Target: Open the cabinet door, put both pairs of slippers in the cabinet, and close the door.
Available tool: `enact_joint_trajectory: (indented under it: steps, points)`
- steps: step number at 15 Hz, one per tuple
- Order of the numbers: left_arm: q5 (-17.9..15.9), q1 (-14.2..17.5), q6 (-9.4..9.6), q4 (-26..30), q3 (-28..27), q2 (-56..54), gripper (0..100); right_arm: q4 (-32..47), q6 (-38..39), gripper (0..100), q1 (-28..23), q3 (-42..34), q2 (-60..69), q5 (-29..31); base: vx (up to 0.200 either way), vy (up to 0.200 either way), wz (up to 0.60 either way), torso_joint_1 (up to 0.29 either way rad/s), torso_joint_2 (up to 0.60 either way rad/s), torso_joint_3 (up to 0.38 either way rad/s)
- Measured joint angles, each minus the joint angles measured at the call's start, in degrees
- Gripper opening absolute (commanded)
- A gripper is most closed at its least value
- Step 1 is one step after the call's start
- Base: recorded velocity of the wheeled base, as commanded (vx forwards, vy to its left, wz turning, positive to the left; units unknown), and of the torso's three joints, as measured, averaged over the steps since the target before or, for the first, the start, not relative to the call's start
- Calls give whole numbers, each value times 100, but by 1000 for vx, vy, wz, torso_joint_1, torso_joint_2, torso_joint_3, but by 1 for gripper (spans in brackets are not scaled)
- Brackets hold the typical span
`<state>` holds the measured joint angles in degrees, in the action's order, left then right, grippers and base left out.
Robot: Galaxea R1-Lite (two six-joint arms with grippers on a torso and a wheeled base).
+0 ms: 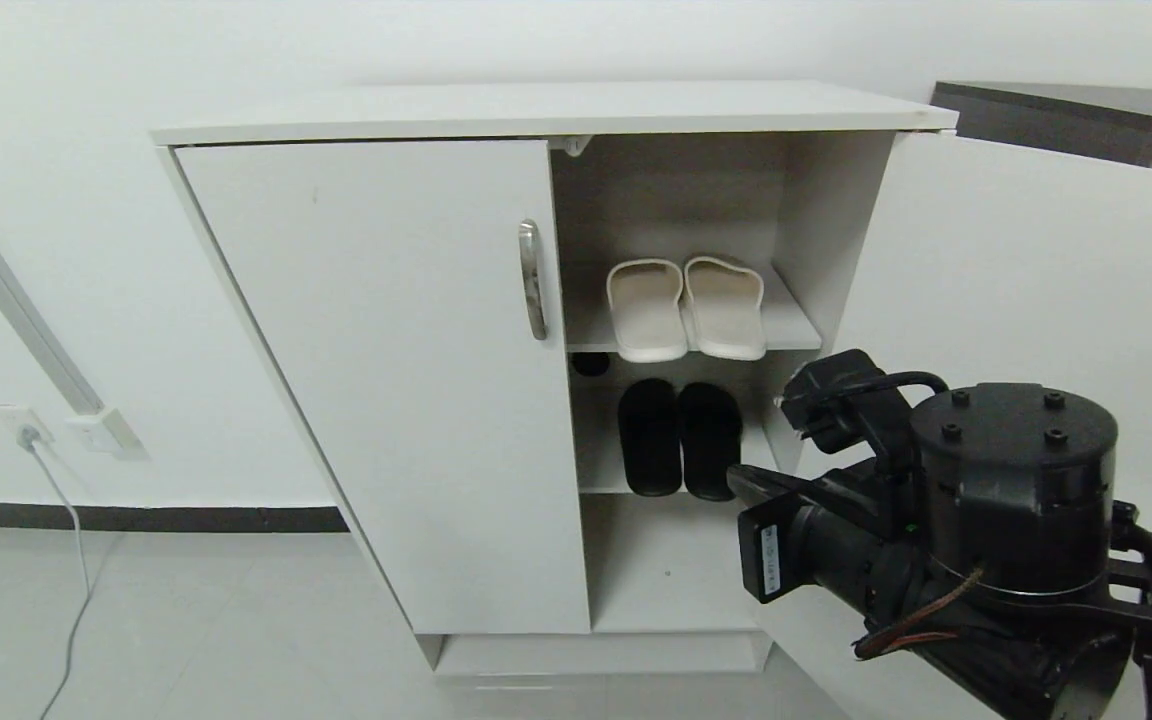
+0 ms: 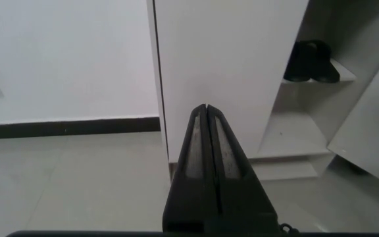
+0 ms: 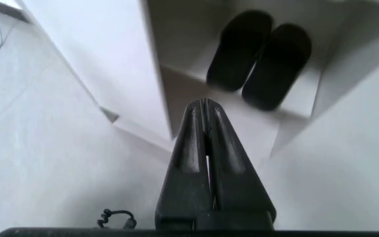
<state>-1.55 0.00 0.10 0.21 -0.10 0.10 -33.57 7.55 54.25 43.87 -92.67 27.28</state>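
Note:
The white cabinet (image 1: 556,110) has its left door (image 1: 386,380) closed and its right door (image 1: 1036,290) swung wide open. A pair of white slippers (image 1: 686,308) lies on the upper shelf. Black slippers (image 1: 681,438) (image 3: 258,59) (image 2: 311,62) lie side by side on the shelf below. My right arm (image 1: 936,510) stands in front of the open side, low down. Its right gripper (image 3: 206,105) is shut and empty, a short way out from the black pair. My left gripper (image 2: 206,108) is shut on nothing, over the floor before the closed door.
The closed door carries a metal handle (image 1: 532,280). The cabinet's bottom shelf (image 1: 656,560) is bare. A wall socket with a cable (image 1: 31,435) and a slanted cable duct (image 1: 16,300) are on the left wall. Grey furniture (image 1: 1086,120) stands behind the open door.

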Motion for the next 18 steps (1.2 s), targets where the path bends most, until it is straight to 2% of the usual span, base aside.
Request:
enact_joint_trajectory:
  steps: [5,18]
  points:
    - [5,0,-2,0,0,0,0,-502,-20,0,-73,-217,-134,-230,0,0,0,0,0,0]
    - [5,0,-10,-5,0,0,0,-518,-35,0,-150,-380,-263,-339,0,0,0,0,0,0]
